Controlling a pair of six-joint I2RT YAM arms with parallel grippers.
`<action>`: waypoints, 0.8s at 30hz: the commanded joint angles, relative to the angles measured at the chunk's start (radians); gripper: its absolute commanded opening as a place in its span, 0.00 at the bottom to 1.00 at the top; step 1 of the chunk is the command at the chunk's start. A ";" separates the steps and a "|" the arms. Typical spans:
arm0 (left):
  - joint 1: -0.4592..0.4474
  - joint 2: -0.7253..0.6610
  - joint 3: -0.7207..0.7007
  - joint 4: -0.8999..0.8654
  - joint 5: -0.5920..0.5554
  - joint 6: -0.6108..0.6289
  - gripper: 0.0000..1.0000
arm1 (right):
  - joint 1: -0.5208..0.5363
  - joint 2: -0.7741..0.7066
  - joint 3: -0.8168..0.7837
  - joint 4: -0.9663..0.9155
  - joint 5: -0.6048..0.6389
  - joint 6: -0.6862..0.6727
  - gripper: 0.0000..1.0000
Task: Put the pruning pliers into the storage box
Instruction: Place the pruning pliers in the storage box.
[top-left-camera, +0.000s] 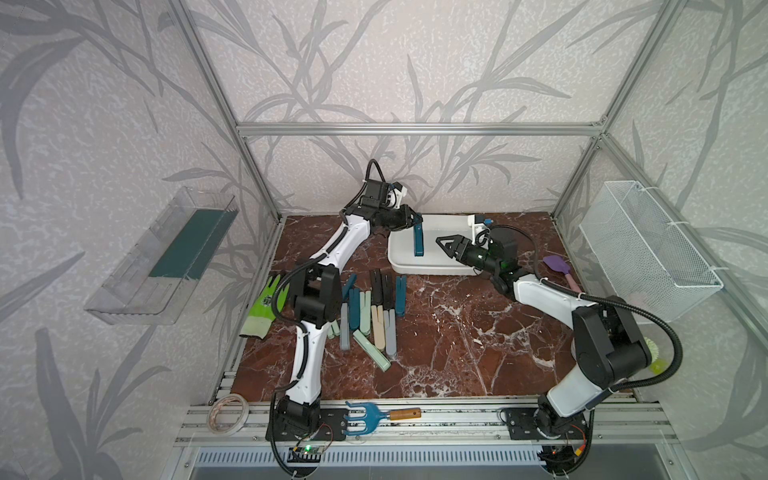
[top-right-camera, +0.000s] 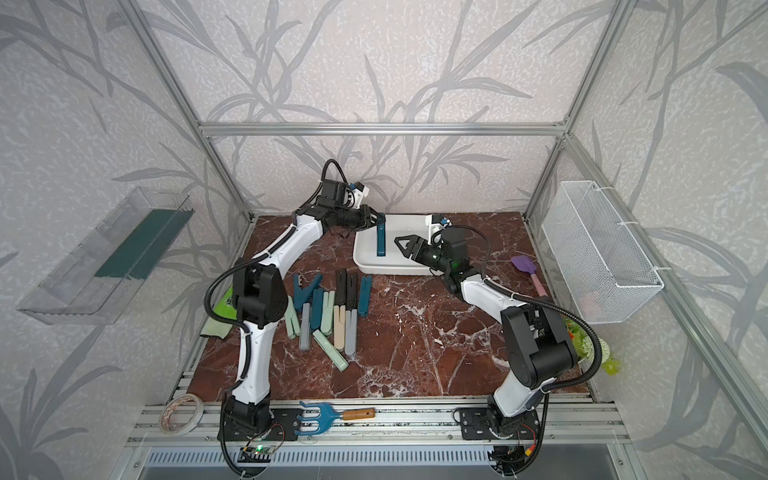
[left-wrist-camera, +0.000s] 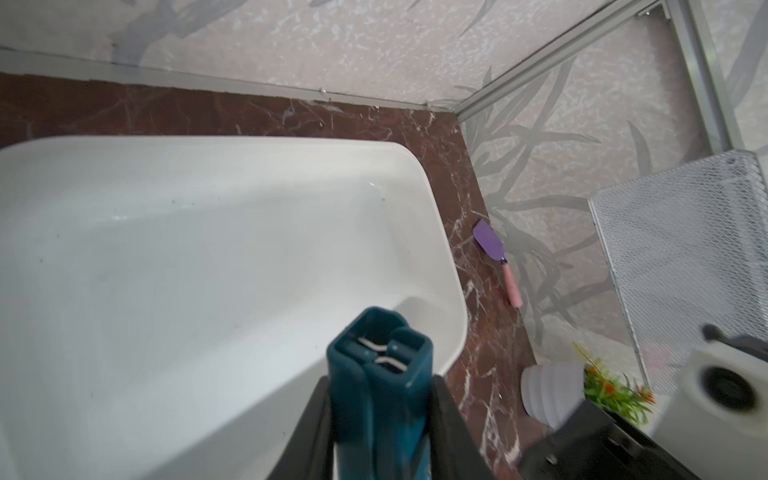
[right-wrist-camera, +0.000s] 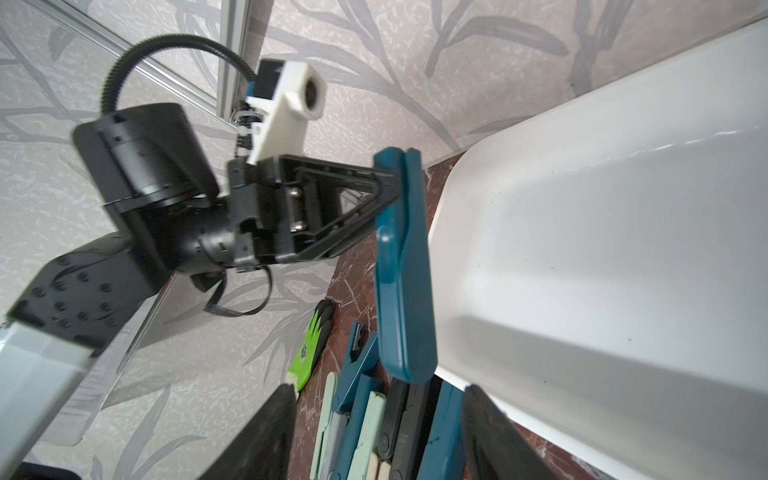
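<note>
Ten or so pruning pliers (top-left-camera: 374, 316) are bunched on the marble nearest us. Past them the left gripper (top-left-camera: 417, 221) is clamped on one teal pliers (top-left-camera: 418, 243), which hangs upright over the storage box (top-left-camera: 424, 269) at its left end. We can't tell if the tip touches down. Let go like this, it could topple over the rim. The right gripper (top-left-camera: 444, 248), jaws spread and empty, crowds mid-box. The bare floor further back gives room.
</note>
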 joint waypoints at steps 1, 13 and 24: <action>0.015 0.184 0.270 -0.234 0.052 0.099 0.00 | -0.003 -0.013 0.041 -0.169 0.034 -0.119 0.63; 0.024 0.409 0.434 -0.191 0.027 0.071 0.00 | 0.000 0.055 0.108 -0.258 0.069 -0.218 0.60; -0.003 0.411 0.426 -0.233 -0.100 0.129 0.07 | 0.015 0.119 0.128 -0.257 0.098 -0.233 0.59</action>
